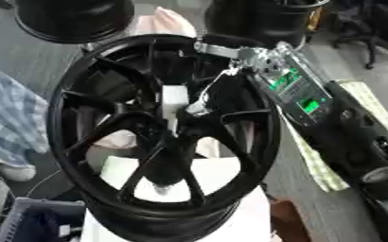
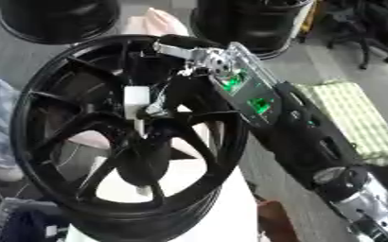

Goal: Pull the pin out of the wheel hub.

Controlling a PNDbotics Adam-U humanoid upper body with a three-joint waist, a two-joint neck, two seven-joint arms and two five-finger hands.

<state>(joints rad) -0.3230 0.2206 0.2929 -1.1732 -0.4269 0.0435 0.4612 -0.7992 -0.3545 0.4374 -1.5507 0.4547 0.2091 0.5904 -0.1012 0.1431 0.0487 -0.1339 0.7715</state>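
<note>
The white pin stands in the wheel hub at the worktop's middle, not yet out, while the right hand reaches it, fingers' closure unclear.

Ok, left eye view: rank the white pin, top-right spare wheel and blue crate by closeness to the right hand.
1. White pin, centre of view, beside the right hand.
2. Spare wheel, top right.
3. Blue crate, bottom left.
</note>
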